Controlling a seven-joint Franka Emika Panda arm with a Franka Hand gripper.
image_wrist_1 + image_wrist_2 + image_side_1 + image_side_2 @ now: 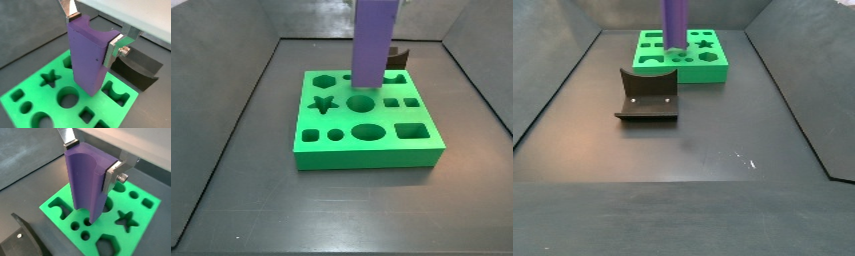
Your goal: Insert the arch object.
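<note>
Closest to the wrist cameras is the gripper (93,32) (91,160). Its two silver fingers (115,46) are squeezed onto the arch object (85,55) (85,178), one on each side near its top. The arch object is a tall purple piece. In a wrist view I can see a curved groove running down one long face of it.

The piece hangs straight up and down over the green board (27,85) (143,220). Its lower end is above the middle part of the board, between a round hole (69,97) and an arch-shaped hole (117,92). It is not down inside any hole. I cannot tell if its lower end touches the board or floats just above it.

In both side views only the purple piece (374,45) (675,25) shows, and the gripper itself is cut off at the top edge. The board (372,150) (714,72) lies flat on the dark floor and has many shaped holes, such as a star (322,103) and a square (412,130).

The dark fixture (647,95) (140,67) stands on the floor just beside one edge of the board. It also peeks out from behind the board in a side view (401,57).
</note>
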